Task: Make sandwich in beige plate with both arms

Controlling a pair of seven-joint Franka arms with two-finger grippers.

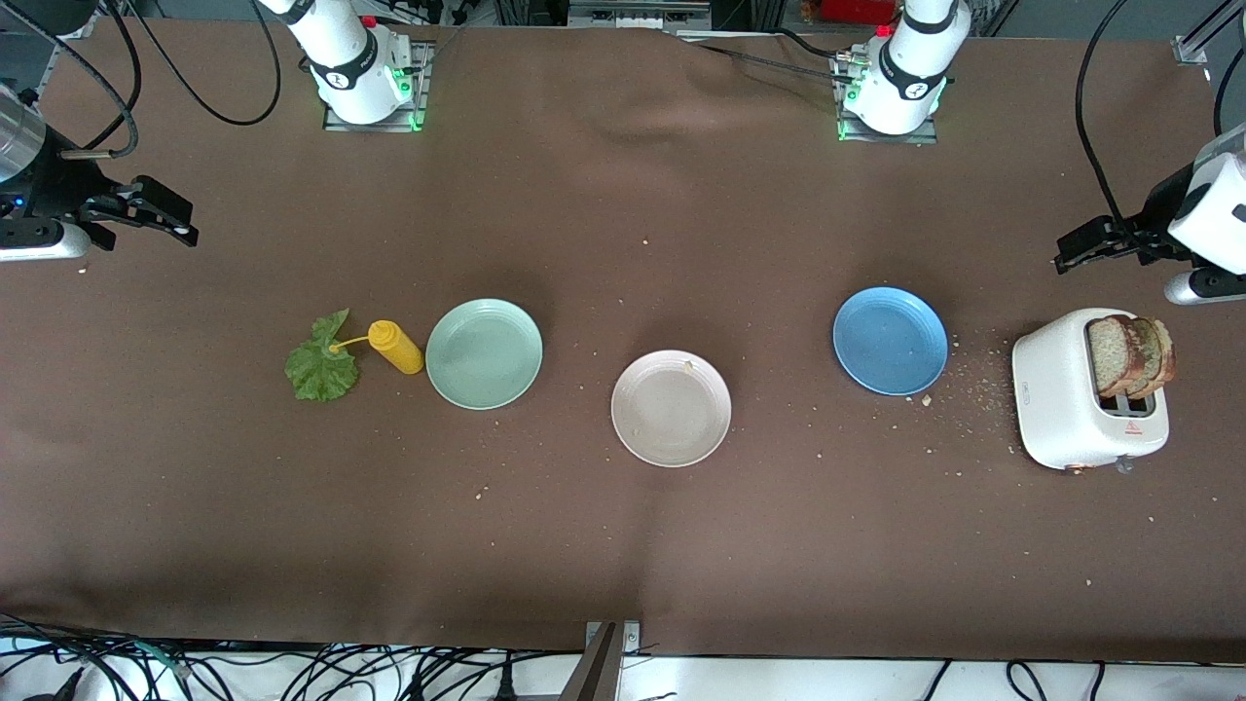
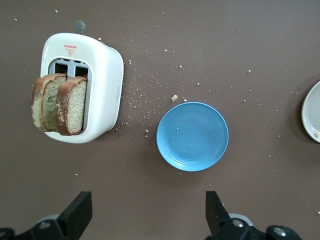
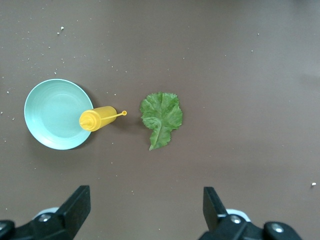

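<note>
Nothing is assembled yet: the beige plate is sitting bare at the middle of the tabletop, between the green plate and the blue plate and a little nearer the front camera than either. The two bread slices are standing upright in the slots of the toaster at the left arm's end, with crumbs scattered around it. The lettuce is lying flat at the right arm's end, its side edge close to the nozzle tip of the mustard bottle, which is lying beside the green plate.

The left end effector is hanging with its fingers spread wide and holding nothing, over bare tabletop near the toaster. The right end effector is likewise wide and empty, over the tabletop's edge at its own end.

The step in hand looks like the first pick: bread for the left arm. It should be coming down over the outer slice with the fingers straddling its flat faces, gripping the crust high, and lifting straight up so the toaster is not dragged along. A gentle squeeze matters, since the bread would likely crumble. The right arm, going for the lettuce, should be pinching the leaf at its far lobe, away from the bottle's nozzle, pressing close to the cloth because the leaf is lying thin and flat.
</note>
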